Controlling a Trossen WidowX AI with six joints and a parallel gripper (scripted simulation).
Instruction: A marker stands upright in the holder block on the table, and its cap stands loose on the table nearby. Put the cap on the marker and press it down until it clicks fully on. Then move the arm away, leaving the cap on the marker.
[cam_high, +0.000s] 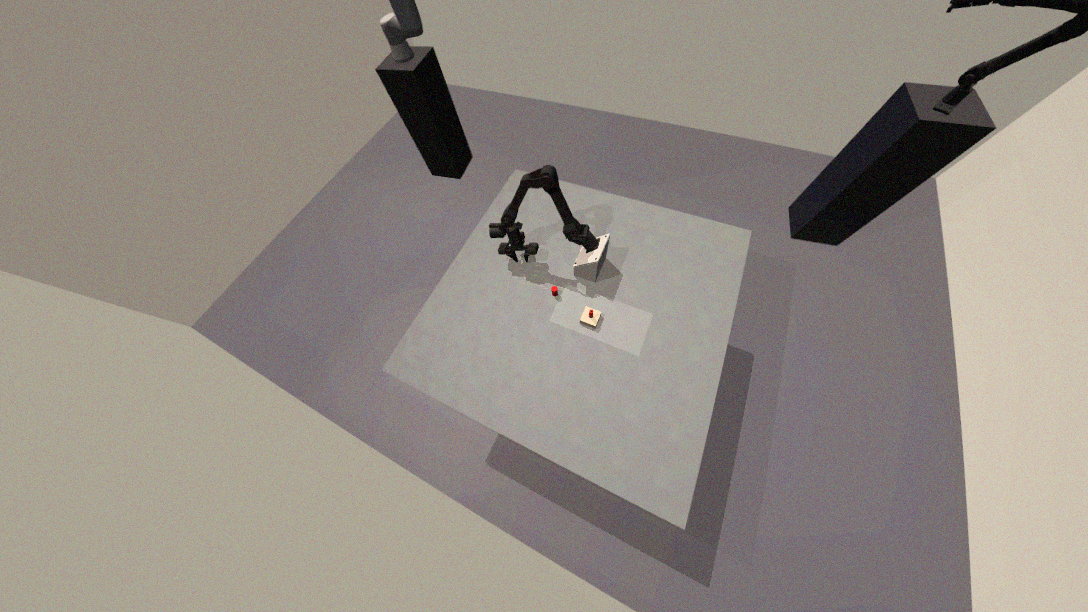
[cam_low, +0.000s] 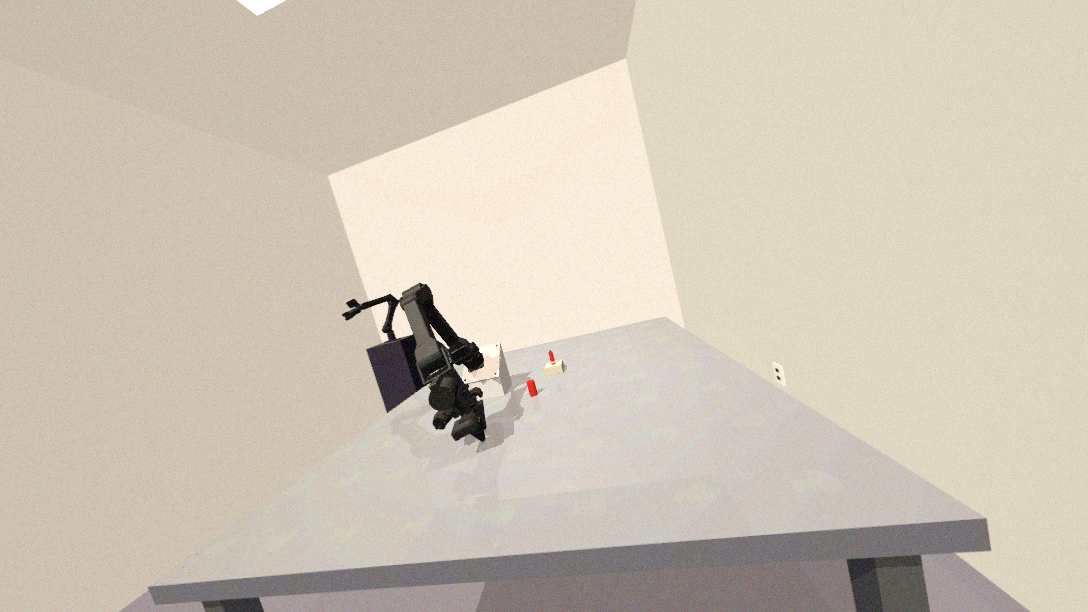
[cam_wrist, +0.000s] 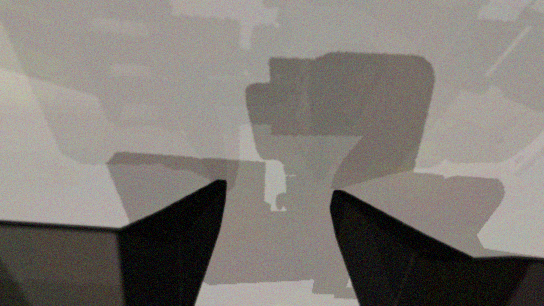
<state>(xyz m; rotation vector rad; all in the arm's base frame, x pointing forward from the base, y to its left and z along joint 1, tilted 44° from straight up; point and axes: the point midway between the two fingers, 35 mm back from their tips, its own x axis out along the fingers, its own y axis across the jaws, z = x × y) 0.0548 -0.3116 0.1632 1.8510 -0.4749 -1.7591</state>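
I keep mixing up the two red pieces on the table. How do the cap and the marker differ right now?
The cap stands loose, directly on the table; the marker stands in the tan holder block. The cap lies nearer the gripper, the marker farther. The cap looks thicker, the marker slimmer. Both are red and upright, and the open gripper touches neither.

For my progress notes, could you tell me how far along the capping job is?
Nothing is finished yet. The cap stands loose on the table, apart from the marker in its holder block. The gripper hangs low beside the cap, jaws partly open and empty. Grasping, capping, pressing and retreating remain.
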